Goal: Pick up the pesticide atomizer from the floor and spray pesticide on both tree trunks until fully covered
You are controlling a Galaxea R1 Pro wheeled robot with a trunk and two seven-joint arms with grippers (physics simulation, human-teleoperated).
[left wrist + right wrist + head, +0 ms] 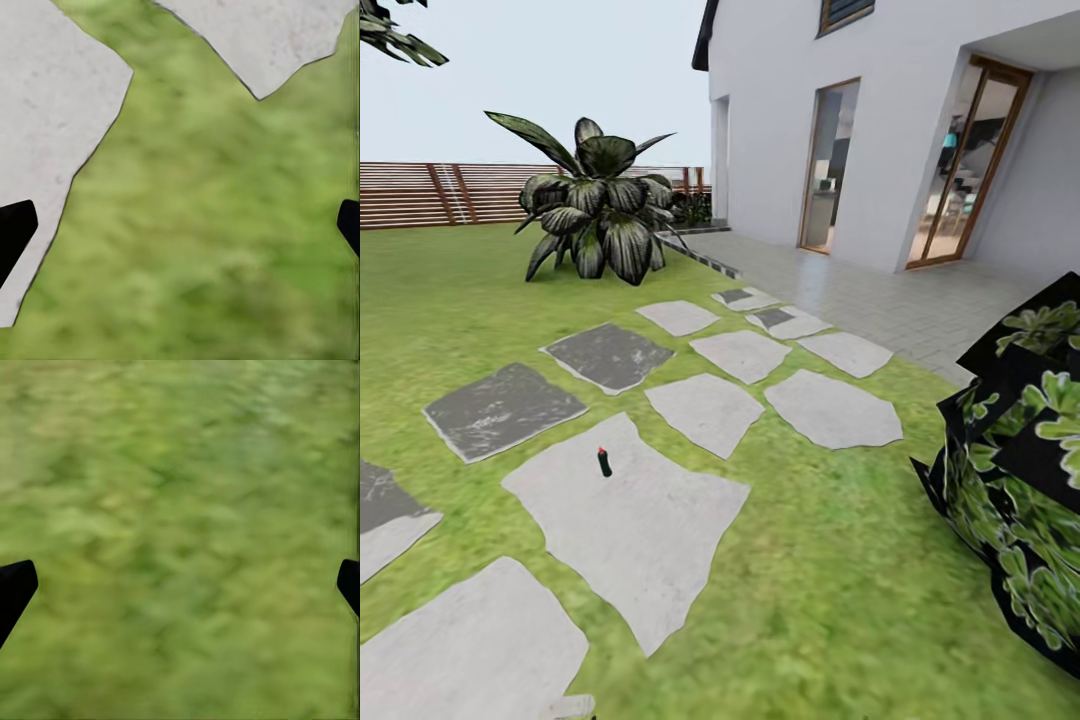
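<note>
The pesticide atomizer stands upright on a large pale paving stone in the near left part of the lawn, a small dark bottle with what looks like a red tip, though it is too small to be sure. More light and dark grey stepping stones lead away toward the white house at the far right. A broad-leaved striped plant grows at the far left in front of the brown slatted fence, and a blocky dark green mass of leaves fills the near right edge.

The left gripper hangs over grass beside the edges of two pale stones, its dark fingertips spread wide apart with nothing between them. The right gripper is over bare grass, fingertips equally wide and holding nothing.
</note>
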